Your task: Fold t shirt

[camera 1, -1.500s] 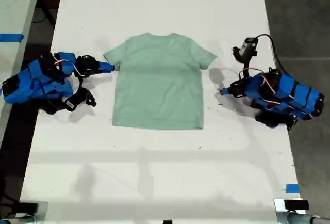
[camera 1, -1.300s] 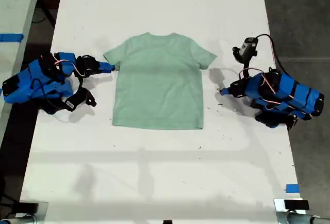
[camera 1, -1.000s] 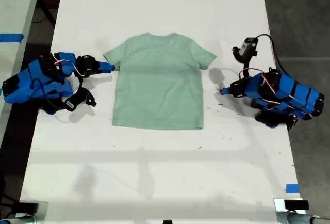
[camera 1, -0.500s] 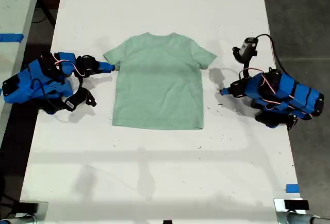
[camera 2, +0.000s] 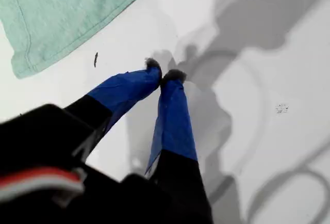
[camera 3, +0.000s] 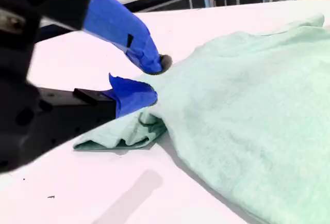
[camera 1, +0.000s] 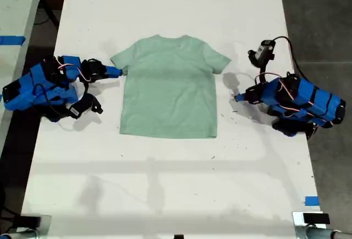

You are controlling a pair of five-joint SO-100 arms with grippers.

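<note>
one white table [camera 1: 165,184], long and matte, with small dark specks scattered on its surface and soft shadows of the arms across it. one t shirt [camera 1: 169,86] lies flat at the middle of the table, front side down or up i cannot tell, neck toward the far end in the exterior view; it is pale mint green, a soft knit with a slightly fuzzy face, short sleeves spread to either side, hem straight and stitched. two blue and black arms, one at each side of the shirt, both folded low on the table, with red and white wires looped over their joints. my second gripper [camera 1: 117,72] sits at the exterior view's left, at the shirt's sleeve on that side; in the second wrist view my second gripper [camera 3: 147,82] has its blue jaws narrowly parted, tips at the sleeve edge, the lower tip touching the bunched fabric of the t shirt [camera 3: 247,110], nothing clamped between them. my first gripper [camera 1: 237,97] is at the exterior view's right, just beside the shirt but apart from it; in the first wrist view my first gripper [camera 2: 161,75] has its blue tape-wrapped jaws closed tip to tip over bare table, with dark fuzzy pads at the tips, and a corner of the t shirt [camera 2: 62,12] lies near.
</note>
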